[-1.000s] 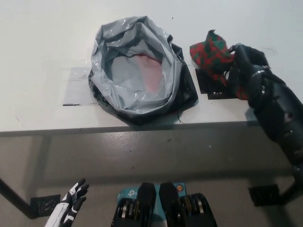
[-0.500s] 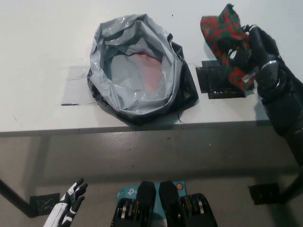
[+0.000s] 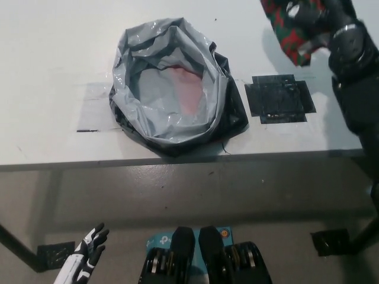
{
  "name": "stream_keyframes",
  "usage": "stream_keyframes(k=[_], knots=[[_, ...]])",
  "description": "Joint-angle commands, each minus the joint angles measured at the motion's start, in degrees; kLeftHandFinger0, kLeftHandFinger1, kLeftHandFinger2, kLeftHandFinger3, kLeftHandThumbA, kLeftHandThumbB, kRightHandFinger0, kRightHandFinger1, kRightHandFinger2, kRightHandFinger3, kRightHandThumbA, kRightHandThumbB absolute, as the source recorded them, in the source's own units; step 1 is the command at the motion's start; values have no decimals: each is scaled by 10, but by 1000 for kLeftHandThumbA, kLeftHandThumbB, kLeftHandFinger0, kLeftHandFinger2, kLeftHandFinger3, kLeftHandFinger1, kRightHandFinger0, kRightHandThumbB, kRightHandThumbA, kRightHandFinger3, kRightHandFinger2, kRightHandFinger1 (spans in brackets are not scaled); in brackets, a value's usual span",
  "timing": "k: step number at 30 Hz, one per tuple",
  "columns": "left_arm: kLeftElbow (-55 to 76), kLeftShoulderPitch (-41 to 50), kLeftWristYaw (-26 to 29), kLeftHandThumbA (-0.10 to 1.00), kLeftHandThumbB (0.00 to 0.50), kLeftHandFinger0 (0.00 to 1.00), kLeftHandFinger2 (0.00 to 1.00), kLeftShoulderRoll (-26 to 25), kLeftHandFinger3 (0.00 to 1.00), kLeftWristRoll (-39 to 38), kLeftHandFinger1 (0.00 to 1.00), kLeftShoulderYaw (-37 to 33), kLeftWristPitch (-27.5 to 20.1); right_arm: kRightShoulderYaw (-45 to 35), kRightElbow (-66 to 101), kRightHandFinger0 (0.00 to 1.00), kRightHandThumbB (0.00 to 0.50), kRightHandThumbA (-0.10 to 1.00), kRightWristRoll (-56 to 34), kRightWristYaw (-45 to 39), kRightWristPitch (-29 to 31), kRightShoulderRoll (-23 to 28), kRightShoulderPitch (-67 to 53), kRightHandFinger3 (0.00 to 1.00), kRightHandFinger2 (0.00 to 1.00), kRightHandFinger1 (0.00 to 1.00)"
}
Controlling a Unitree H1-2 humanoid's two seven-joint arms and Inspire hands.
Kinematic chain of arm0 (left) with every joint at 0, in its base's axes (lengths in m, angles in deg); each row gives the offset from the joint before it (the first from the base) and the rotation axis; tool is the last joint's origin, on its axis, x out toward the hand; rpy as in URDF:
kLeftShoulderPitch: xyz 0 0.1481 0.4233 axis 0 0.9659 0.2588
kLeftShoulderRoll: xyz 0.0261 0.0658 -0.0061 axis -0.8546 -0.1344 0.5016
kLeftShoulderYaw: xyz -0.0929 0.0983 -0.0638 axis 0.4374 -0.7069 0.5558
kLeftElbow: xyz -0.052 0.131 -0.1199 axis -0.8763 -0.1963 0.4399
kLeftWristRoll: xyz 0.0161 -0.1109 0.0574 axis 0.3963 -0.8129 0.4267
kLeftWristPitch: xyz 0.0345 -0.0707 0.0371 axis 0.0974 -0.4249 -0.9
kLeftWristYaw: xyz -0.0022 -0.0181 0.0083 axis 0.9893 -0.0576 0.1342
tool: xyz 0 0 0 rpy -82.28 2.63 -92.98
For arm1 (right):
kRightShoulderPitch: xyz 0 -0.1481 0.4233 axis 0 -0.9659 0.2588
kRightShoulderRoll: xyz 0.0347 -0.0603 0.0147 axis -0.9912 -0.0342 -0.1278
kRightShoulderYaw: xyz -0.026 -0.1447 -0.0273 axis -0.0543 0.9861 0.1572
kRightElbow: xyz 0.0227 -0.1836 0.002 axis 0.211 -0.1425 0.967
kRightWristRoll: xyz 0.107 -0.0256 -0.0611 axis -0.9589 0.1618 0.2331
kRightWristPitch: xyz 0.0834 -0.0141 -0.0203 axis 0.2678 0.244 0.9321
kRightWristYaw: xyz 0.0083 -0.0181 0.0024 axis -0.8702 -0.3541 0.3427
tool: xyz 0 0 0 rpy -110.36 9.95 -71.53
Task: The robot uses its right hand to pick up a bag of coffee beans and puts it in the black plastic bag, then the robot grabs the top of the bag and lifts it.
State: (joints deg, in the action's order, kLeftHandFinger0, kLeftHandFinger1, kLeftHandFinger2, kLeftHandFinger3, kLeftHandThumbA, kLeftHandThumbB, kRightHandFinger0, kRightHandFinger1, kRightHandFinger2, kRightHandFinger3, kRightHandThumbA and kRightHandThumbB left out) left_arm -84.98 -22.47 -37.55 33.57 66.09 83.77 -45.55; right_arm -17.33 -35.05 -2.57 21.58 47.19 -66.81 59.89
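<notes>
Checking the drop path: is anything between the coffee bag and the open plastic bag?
Nothing visible. The right hand holds the coffee bag up; only bare table and a tape patch lie before the plastic bag.

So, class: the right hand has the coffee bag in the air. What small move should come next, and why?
Probably carry it left until it is over the black plastic bag. The right hand holds the coffee bag clear of the table, well right of the open mouth. The left hand rests low.
</notes>
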Motion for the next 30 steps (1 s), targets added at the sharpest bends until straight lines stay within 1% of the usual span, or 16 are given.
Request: stream_keyframes(k=[1,6,8,11,14,15,18,19,20,22,23,24,26,27,28,30], knots=[[6,8,-1,936,313,1000,1000,-11,1000,3,1000,5,-23,-57,9,73,139,-100,-96,-38,-18,-1,98,894,855,543],[6,5,-3,945,313,1000,1000,-14,1000,3,1000,5,-22,-88,5,12,152,-100,-124,-42,-34,-15,132,885,858,503],[6,5,-4,934,307,1000,1000,-13,1000,0,1000,5,-22,-81,4,16,168,-100,-116,-39,-34,-22,144,895,855,510],[7,6,-3,935,307,1000,1000,-13,1000,3,1000,4,-23,-68,13,14,160,-100,-108,-41,-38,-32,153,944,849,497],[8,5,-3,945,314,1000,1000,-14,1000,5,1000,4,-21,-57,17,13,165,-100,-105,-44,-39,-40,159,945,850,495],[6,4,-3,950,310,1000,1000,-14,1000,6,1000,4,-24,-54,17,12,185,-100,-102,-41,-41,-45,161,914,811,457],[1,1,-5,951,315,1000,1000,-16,1000,5,1000,4,-29,-44,21,0,173,-100,-97,-36,-46,-56,164,936,822,454],[1,1,-5,952,316,1000,1000,-16,1000,5,1000,4,-29,-43,21,18,212,-100,-98,-36,-47,-56,164,925,800,449],[-1,-1,-5,956,321,1000,1000,-17,1000,5,1000,4,-31,-36,23,4,180,-100,-94,-36,-49,-63,163,905,770,396],[-4,-3,-6,957,327,1000,1000,-18,1000,4,1000,4,-32,-17,26,0,160,-100,-82,-35,-54,-81,160,907,770,375],[-5,-3,-8,956,328,1000,1000,-18,1000,1,1000,4,-32,-11,26,0,159,-100,-80,-32,-48,-90,157,901,781,384],[-6,-4,-8,956,329,1000,1000,-18,1000,2,1000,3,-32,-9,21,80,170,-100,-83,-27,-38,-98,155,888,822,456],[-4,-4,-7,954,337,1000,1000,-18,1000,1,1000,3,-29,-6,18,120,175,-100,-85,-22,-33,-105,154,828,723,399],[-3,-4,-8,952,339,1000,1000,-18,1000,-1,1000,3,-26,0,16,17,173,-100,-82,-16,-33,-115,152,780,666,311],[-3,-4,-9,952,339,1000,1000,-19,1000,-1,1000,3,-26,4,16,17,173,-100,-80,-14,-34,-120,151,780,666,311],[-4,-5,-8,952,339,1000,1000,-19,1000,0,1000,3,-26,15,15,0,157,-100,-74,-13,-39,-129,149,801,767,374]])
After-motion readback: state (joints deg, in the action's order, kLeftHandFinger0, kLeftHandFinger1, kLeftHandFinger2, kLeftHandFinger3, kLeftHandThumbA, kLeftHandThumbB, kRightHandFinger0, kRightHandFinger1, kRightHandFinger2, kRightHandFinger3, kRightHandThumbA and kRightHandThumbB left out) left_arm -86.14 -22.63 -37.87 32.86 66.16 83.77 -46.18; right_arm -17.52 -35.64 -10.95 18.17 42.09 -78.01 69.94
